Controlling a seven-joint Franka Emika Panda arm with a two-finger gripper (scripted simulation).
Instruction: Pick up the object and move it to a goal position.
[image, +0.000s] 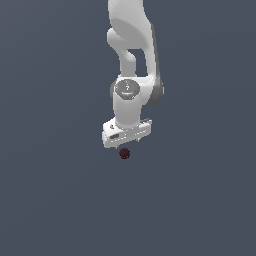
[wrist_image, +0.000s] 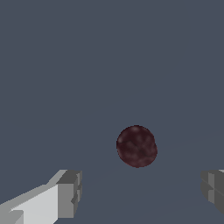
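Flat slate-grey surface (image: 50, 200) fills both views from edge to edge, with no seam, wall or horizon to separate it from any room behind it; the shading is even, and only a faint paler band shows in the wrist view.

Reading the exterior view from its left to its right, bare grey gives way at the middle to the glossy white jointed robot arm (image: 131, 75), which comes down from the upper edge and ends in the white block-shaped tool (image: 126, 145). Past it, on the exterior view's right, the grey resumes.

Just under the tool sits the small dark maroon ball (image: 124, 153), near black-red, round, with a mottled skin of lighter and darker blotches plain in the wrist view (wrist_image: 136, 146). It is narrower than the tool.

The tool's grey fingertips (wrist_image: 70, 192) stand wide apart, clear of the ball and holding nothing.
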